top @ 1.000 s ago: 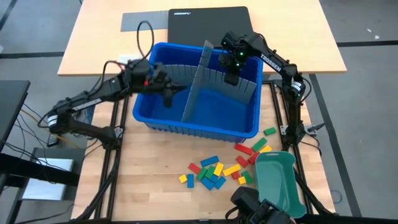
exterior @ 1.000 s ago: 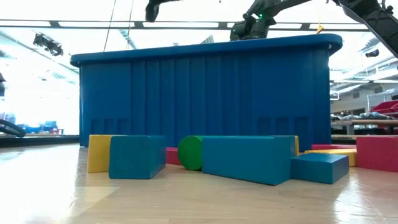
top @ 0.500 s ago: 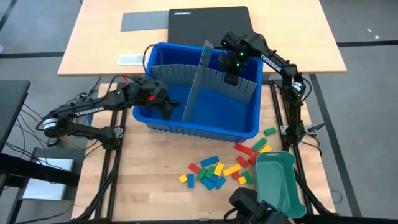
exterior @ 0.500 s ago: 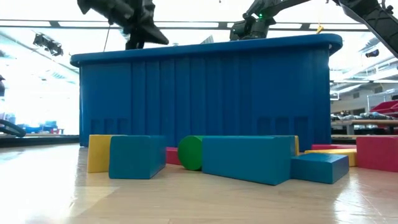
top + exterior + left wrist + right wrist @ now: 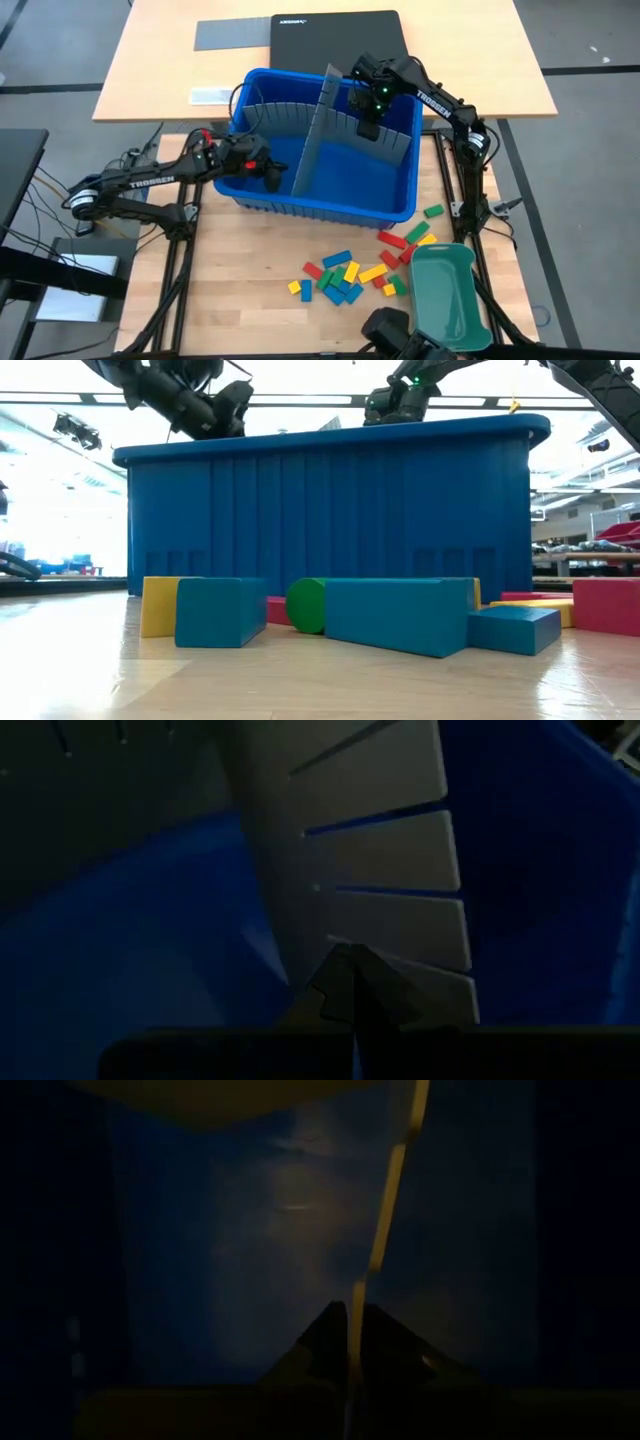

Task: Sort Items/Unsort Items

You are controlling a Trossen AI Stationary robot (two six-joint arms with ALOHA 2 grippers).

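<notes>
Blocks (image 5: 345, 273) lie scattered on the tabletop (image 5: 250, 300) in front of the blue bin (image 5: 330, 205); only the high view shows the teal tray (image 5: 448, 295) beside them. Inside the bin, the left tool (image 5: 350, 982) is pressed together by the grey divider (image 5: 400, 870), while the right tool (image 5: 350, 1338) pinches a thin divider edge (image 5: 385, 1230).

Approx two dozen red/yellow/green/blue blocks (image 5: 345, 272) lie scattered flat on tabletop.

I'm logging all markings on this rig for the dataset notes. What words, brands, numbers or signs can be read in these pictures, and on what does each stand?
"TROSSEN", white letters along the left arm, high view.
"TROSSEN", white letters along the right arm, high view; small, only just legible.
White mark near the far edge of the black mat: too small to read.
White label strip on the far table: blurred, unreadable.
Low view and wrist views: no text.
</notes>
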